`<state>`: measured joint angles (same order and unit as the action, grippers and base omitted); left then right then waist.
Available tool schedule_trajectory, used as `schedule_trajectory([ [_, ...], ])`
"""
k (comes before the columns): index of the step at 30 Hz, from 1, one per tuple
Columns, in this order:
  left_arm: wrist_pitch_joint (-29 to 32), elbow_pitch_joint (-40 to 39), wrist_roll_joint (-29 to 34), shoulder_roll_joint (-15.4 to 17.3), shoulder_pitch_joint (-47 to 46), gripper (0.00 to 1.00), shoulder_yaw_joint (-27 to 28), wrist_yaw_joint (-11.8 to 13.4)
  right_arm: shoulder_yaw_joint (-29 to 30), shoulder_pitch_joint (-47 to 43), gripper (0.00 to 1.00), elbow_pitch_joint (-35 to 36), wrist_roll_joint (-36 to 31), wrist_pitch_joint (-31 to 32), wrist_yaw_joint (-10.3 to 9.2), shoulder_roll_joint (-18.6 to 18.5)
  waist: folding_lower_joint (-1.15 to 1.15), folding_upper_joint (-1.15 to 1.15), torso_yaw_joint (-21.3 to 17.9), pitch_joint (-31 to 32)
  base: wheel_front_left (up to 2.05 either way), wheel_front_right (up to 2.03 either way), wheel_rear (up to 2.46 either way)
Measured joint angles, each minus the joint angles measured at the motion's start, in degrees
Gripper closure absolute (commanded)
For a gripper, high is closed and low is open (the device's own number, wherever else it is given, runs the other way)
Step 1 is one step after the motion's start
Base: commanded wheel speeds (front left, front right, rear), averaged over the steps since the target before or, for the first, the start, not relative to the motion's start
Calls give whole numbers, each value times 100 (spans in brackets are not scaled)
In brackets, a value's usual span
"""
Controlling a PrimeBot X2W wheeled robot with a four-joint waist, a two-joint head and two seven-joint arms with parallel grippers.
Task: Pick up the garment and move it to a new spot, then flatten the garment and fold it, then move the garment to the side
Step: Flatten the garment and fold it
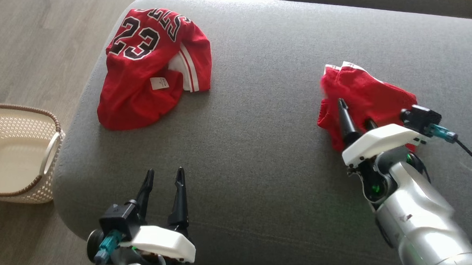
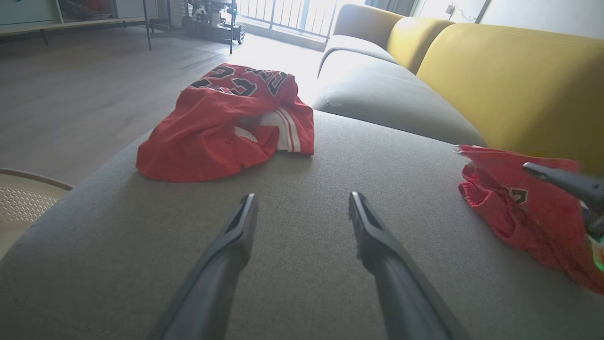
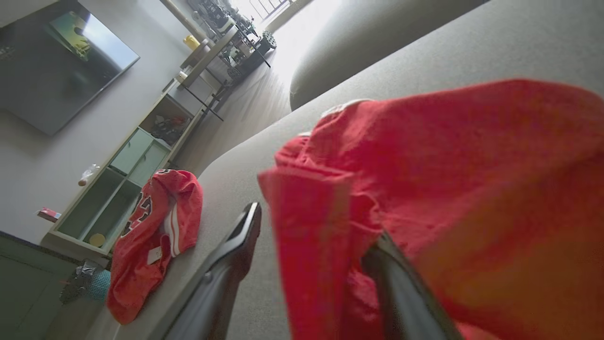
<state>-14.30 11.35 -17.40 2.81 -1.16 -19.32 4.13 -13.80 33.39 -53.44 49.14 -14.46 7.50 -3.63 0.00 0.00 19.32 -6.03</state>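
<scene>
While red shorts [image 1: 371, 91] lie diagonal, white-trimmed end pointing far-left, right hand [image 1: 354, 110] spread astride them, left hand [image 1: 165, 171] spread.

Jersey [image 1: 148, 68] far left on the cushion [image 1: 261, 147], shorts [image 1: 367, 93] at right; basket [image 1: 15, 152] on the floor [image 1: 33, 46] leftward.

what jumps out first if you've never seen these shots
The crumpled red jersey with a black 23, at the far left of the grey sofa cushion, grabs the eye first. Next is a smaller red garment at the right, with the right pincer pushed into its folds, fingers spread. The left pincer hangs open over bare cushion near the front edge.
</scene>
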Motion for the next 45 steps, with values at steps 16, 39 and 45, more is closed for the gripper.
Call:
schedule_trajectory([
  [16,-1,37,-2,0,-1,0,-15,23,-1753,-115,0,-32,1010,237,0,-2,0,0,-82,9,0,0,0],
  [39,0,-210,20,-1,168,0,488,19,-594,373,0,935,-620,23,0,-576,0,0,-1100,521,0,0,0],
  [45,-1,-308,114,1,211,0,702,-19,815,-909,0,2643,-2829,0,0,-671,0,0,-1367,594,0,0,0],
])
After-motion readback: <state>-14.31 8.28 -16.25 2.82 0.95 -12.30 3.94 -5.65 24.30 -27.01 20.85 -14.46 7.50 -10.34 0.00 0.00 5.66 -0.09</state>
